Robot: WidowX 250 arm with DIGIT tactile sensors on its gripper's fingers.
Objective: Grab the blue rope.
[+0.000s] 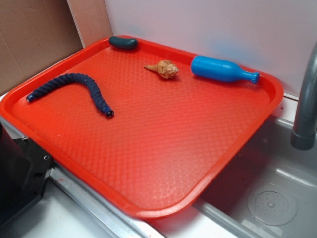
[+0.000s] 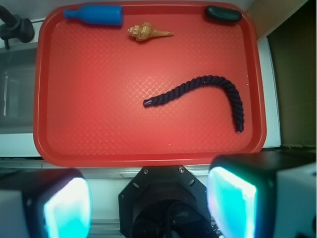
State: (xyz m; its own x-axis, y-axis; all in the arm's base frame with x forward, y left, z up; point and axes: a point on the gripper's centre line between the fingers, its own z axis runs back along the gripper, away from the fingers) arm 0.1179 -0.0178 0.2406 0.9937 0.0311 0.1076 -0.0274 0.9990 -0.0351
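The blue rope (image 1: 74, 89) is a dark navy twisted cord lying curved on the left part of the red tray (image 1: 163, 163). In the wrist view the blue rope (image 2: 203, 94) arcs across the right half of the tray (image 2: 99, 139). My gripper (image 2: 148, 203) hangs high above the tray's near edge. Its two glowing cyan pads (image 2: 230, 201) stand wide apart with nothing between them. The gripper does not show in the exterior view.
A bright blue plastic bottle (image 1: 220, 69) lies at the tray's far right, a tan seashell (image 1: 163, 69) beside it, and a dark green oval lump (image 1: 123, 42) in the far corner. A grey faucet (image 1: 304, 109) and sink (image 1: 267, 198) stand right of the tray. Cardboard wall (image 1: 34, 34) at left.
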